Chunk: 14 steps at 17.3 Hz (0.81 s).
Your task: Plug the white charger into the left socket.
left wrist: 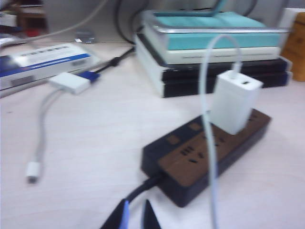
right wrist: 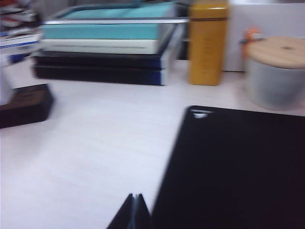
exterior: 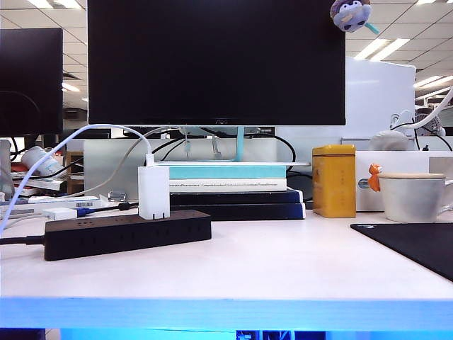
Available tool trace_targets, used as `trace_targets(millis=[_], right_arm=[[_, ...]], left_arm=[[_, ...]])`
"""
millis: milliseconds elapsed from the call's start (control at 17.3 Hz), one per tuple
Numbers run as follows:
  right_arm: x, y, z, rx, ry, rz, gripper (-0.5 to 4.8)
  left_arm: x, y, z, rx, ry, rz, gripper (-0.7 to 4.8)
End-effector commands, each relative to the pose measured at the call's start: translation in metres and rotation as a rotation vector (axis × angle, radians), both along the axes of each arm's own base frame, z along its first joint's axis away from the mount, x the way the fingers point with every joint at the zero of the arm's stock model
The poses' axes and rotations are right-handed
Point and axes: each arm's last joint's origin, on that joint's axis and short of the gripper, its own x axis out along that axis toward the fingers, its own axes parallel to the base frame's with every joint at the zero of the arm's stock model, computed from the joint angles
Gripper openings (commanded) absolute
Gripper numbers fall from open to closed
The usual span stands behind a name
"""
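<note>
Writing: a line of small dark print runs along the pale spine in the stack of books (exterior: 230, 185) at the centre of the exterior view, too small to read. The blue-and-white box (left wrist: 45, 59) at the upper left of the left wrist view carries rows of print, blurred past reading. No brand mark can be made out on the yellow tin (exterior: 334, 180) or the white mug (exterior: 414, 196) at the right.

Left gripper (left wrist: 135, 215): only the dark fingertips show, at the lower edge of the left wrist view. The jaws stand a narrow gap apart and hold nothing. They hang well above the table (exterior: 283, 265), close to the black cord end of the power strip (exterior: 127, 234), touching neither.

Right gripper (right wrist: 135, 210): tips at the lower edge of the right wrist view, pressed together, empty, above the bare table just beside the edge of the black mat (right wrist: 238, 167).

Neither arm appears in the exterior view; both wrist cameras look low and nearly level across the table.

The white charger (exterior: 153, 192) stands upright on the power strip, left of centre in the exterior view, seated towards the strip's right-hand end. Its white cable (exterior: 78, 138) loops up from its top and away to the left.
</note>
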Motion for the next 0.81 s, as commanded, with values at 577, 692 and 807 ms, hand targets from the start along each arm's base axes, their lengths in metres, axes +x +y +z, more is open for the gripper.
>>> trace_targets(millis=[577, 692, 807], right_arm=[[0.003, -0.013, -0.004, -0.004, 0.020, -0.143, -0.01], [0.003, -0.013, -0.004, -0.004, 0.022, -0.144, -0.01], [0.003, -0.013, -0.004, -0.005, 0.023, -0.143, -0.01]], left_arm=[[0.002, 0.019, -0.001, 0.007, 0.012, 0.217, 0.53], [0.002, 0.016, -0.001, 0.007, 0.011, 0.185, 0.53], [0.002, 0.016, -0.001, 0.007, 0.010, 0.180, 0.53]])
